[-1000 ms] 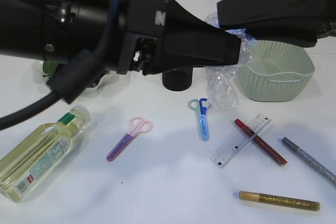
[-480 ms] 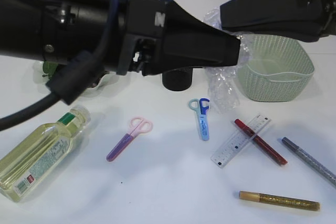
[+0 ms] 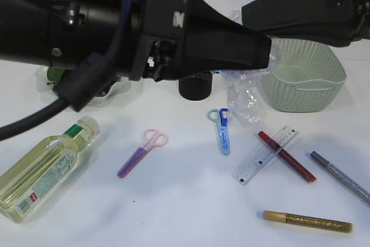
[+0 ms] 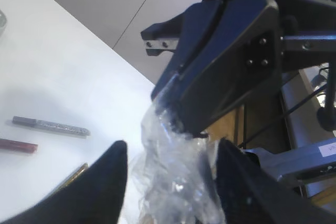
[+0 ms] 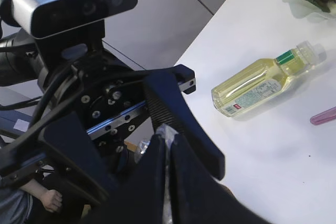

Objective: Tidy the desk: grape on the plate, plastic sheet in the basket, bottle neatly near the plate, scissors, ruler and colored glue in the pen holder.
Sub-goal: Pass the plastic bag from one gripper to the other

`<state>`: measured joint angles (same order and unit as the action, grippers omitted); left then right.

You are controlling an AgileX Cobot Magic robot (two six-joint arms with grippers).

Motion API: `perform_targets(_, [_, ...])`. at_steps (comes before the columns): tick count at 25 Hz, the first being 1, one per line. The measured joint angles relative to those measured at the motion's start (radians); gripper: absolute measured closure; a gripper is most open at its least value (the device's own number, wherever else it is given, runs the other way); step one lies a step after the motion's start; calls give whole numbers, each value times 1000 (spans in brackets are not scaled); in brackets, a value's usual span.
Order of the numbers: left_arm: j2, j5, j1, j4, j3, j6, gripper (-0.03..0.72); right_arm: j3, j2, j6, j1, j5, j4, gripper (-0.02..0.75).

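Two black robot arms reach across the top of the exterior view, above a white surface (image 3: 185, 201). The left arm (image 3: 115, 27) stretches level from the left edge and tapers toward the middle. The right arm (image 3: 306, 4) comes in from the upper right corner and slants down to meet it. Both claws are raised off the surface, facing each other.

Between them hangs a crumpled clear sheet (image 3: 245, 93), its lower end well above the surface, beside a pale green basket (image 3: 303, 82).

In the left wrist view, the left claw (image 4: 170, 182) is spread, one dark finger on each side of the sheet (image 4: 176, 182) with a gap showing. In the right wrist view, the right claw (image 5: 167, 166) is pressed together, pinching a thin edge of the sheet (image 5: 167, 140).

A black pen holder (image 3: 195, 88) stands behind the left arm's tip. A plate (image 3: 110, 93) with grapes (image 3: 55, 73) sits at far left, mostly hidden by the arm.

A bottle (image 3: 43, 169) of yellow liquid lies on its side at lower left. Pink scissors (image 3: 141, 153) and blue scissors (image 3: 221, 128) lie near the middle. A clear ruler (image 3: 265, 154) lies to the right with a red glue pen (image 3: 287, 157) across it. A silver pen (image 3: 341, 177) and a gold pen (image 3: 307, 221) lie at lower right.
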<state>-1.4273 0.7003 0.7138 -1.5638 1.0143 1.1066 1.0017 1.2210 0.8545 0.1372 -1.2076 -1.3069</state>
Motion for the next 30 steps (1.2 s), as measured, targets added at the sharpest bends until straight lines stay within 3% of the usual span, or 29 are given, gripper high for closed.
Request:
perform_targets(3, [0, -8, 0, 0, 0, 0, 157, 0, 0, 0, 0, 0, 0, 722])
perform_targets(7, [0, -16, 0, 0, 0, 0, 83, 0, 0, 0, 0, 0, 0, 722])
perform_targets(18, [0, -10, -45, 3, 0, 6, 84, 0, 0, 0, 0, 0, 14, 722])
perform_targets(23, [0, 63, -49, 86, 0, 6, 100, 0, 0, 0, 0, 21, 16, 722])
perform_targets(30, [0, 181, -49, 195, 0, 6, 104, 0, 0, 0, 0, 172, 16, 722])
